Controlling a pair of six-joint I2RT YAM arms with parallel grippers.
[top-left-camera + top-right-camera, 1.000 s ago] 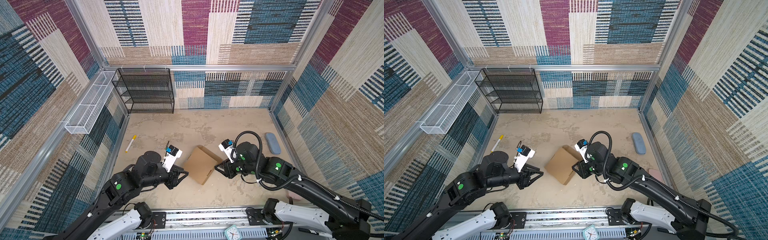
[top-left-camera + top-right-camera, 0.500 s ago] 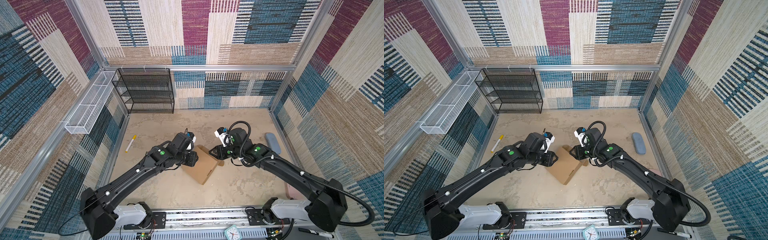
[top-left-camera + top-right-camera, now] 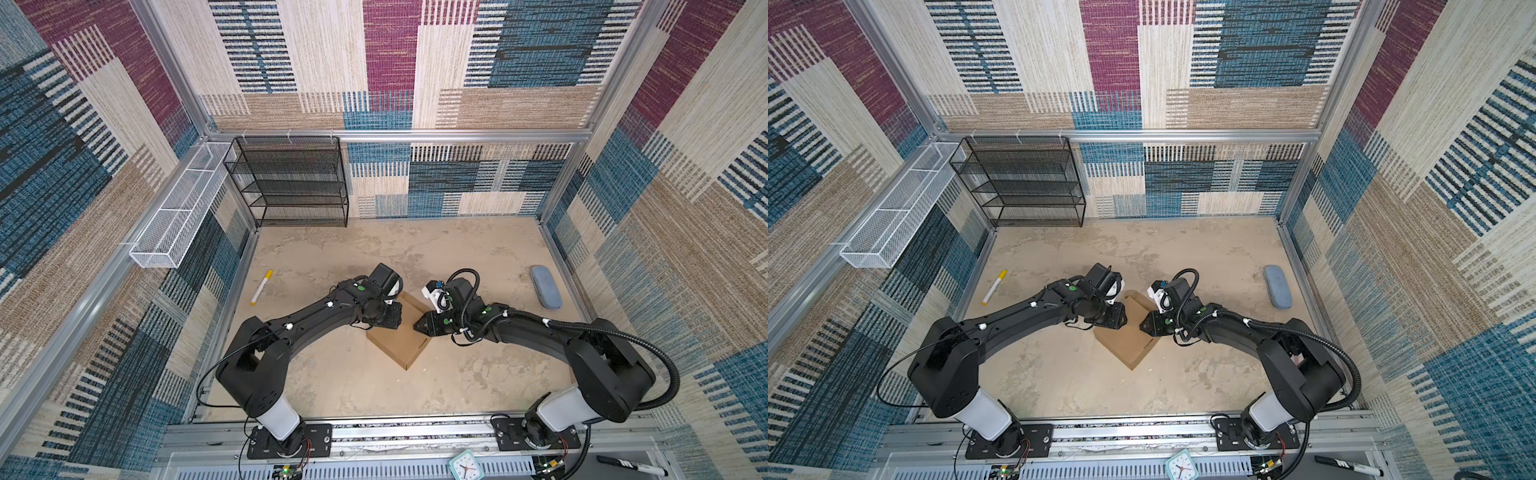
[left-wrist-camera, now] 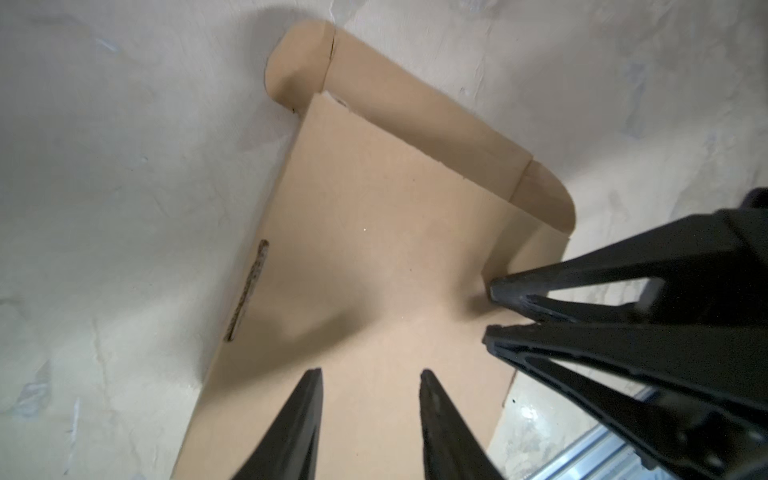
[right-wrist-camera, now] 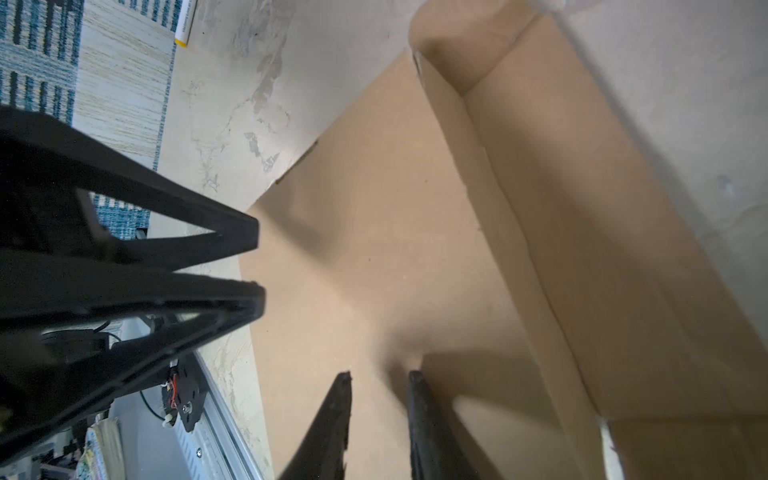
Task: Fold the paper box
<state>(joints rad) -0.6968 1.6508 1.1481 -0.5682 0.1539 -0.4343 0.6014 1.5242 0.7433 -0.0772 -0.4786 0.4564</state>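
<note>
Jaws are seen released, left gripper [image 4: 370, 372] and right gripper [image 5: 378, 374] facing across the paper box [image 3: 400, 347]; marker [image 3: 261, 287] left, blue case [image 3: 545, 286] right.

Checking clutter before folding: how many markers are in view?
2. A yellow-capped marker lies on the table beyond the left arm; a black marker lies past the table's near edge, right side. The arms might hide others.

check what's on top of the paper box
Only the left gripper and right gripper, tips over the bare panel of the paper box. The left arm hides part from above.
</note>
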